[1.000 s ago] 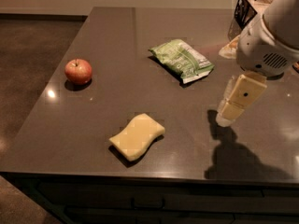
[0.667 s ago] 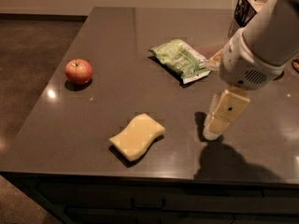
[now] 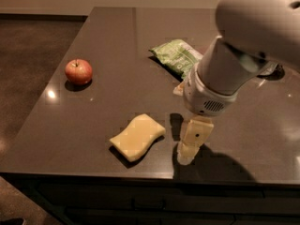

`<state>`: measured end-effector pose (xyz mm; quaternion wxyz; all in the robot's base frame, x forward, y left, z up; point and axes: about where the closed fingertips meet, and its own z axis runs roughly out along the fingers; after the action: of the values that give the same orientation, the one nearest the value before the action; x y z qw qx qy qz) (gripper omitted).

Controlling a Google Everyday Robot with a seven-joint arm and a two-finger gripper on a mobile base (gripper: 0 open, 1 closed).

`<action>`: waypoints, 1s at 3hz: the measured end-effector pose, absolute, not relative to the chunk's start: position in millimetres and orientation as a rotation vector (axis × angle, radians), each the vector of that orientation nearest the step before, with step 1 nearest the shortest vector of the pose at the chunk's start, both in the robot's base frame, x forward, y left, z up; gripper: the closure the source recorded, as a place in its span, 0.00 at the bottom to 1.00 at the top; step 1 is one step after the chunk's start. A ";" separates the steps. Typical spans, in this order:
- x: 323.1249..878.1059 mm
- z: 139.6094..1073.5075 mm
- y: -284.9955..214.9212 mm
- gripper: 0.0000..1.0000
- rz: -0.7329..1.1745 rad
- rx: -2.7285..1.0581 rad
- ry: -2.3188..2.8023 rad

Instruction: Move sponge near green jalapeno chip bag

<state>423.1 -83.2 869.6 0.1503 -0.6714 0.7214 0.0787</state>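
The sponge [image 3: 137,137] lies flat near the table's [image 3: 93,121] front edge, where it lay a second ago, well apart from the green jalapeno chip bag [image 3: 176,55] farther back. The claw [image 3: 186,154] has come leftward and forward since then and now hangs point-down just right of the sponge, its tip low over the table. It is wide open. The arm now covers the bag's right end. The apple [image 3: 78,71] stays at the left.
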 end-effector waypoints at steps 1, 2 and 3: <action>423.6 848.7 -59.1 0.00 0.259 -1.984 2.071; 426.8 835.5 -36.7 0.00 0.268 -2.009 2.085; 428.2 832.5 -19.7 0.17 0.266 -2.021 2.087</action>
<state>428.2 -19.7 832.5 0.1118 -0.6884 0.7109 0.0908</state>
